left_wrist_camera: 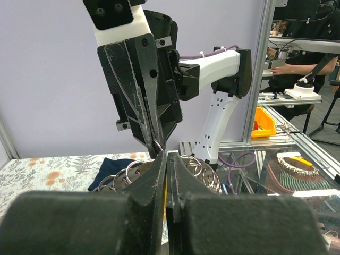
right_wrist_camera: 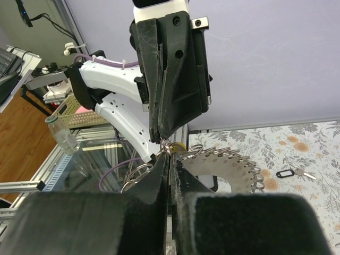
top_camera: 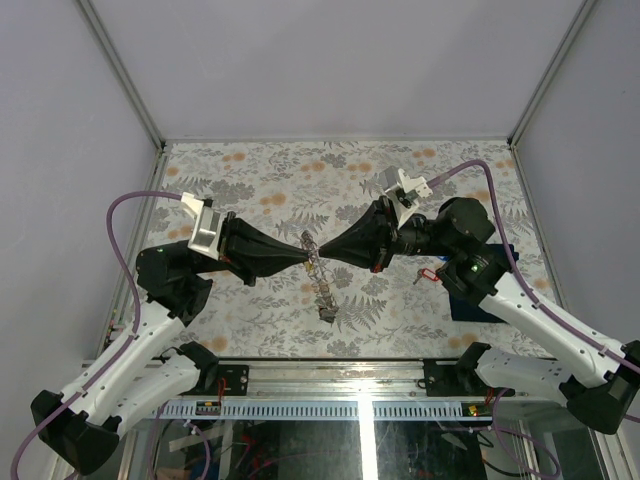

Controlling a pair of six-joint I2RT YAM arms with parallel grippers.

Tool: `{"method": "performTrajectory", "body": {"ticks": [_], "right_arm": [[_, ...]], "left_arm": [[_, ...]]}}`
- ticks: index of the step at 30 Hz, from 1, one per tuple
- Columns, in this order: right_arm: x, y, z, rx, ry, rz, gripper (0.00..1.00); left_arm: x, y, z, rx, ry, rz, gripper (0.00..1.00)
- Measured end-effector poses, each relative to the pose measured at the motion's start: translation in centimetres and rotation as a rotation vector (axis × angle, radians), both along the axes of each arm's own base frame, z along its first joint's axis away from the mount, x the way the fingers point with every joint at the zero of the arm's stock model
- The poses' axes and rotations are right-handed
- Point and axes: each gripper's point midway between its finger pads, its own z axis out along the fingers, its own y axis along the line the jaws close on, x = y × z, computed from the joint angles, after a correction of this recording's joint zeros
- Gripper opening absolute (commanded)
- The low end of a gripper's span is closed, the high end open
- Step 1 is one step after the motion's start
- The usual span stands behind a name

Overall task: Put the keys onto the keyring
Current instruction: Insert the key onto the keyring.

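With my left gripper (top_camera: 303, 255) and right gripper (top_camera: 325, 255) both pinched narrow on the keyring (right_wrist_camera: 231, 162), a black-tagged key (right_wrist_camera: 289, 173) lies loose on the table (right_wrist_camera: 319, 138), not yet threaded.

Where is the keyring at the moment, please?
In the top view the keyring is at mid-table, pinched between the left gripper and the right gripper, whose tips meet there.
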Motion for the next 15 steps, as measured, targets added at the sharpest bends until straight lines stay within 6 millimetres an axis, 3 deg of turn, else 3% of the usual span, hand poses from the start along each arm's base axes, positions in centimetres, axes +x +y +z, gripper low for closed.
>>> {"method": "performTrajectory", "body": {"ticks": [15], "right_arm": [[0.86, -0.21, -0.06, -0.005, 0.032, -0.066, 0.00]], "left_arm": [[0.36, -0.07, -0.13, 0.002, 0.002, 0.016, 0.00]]}}
